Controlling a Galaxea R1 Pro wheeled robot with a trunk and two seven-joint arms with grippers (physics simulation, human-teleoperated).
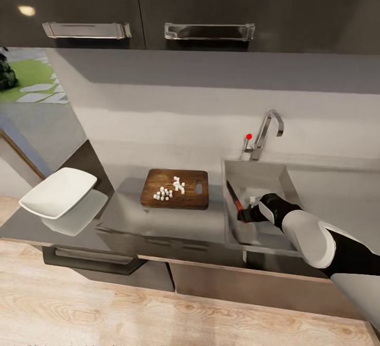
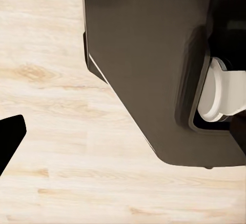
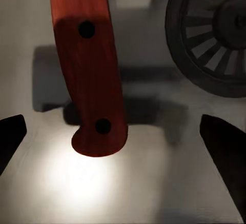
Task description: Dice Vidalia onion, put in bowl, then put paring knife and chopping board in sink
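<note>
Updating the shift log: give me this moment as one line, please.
paring knife: in sink | right gripper: open, over handle | onion dice: on chopping board | bowl: holds no dice

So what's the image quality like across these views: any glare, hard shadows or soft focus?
Head view: mildly soft throughout, a lamp glint on the upper cabinets, the bowl mirrored in the glossy countertop. Right wrist view: a bright hotspot on the sink floor beneath the paring knife handle, which casts a blurred shadow. Left wrist view: even light, no glare.

Right arm (image 1: pixel 309 232): glossy white shell, black joints (black pincer (image 3: pixel 120 131) fingertips).
</note>
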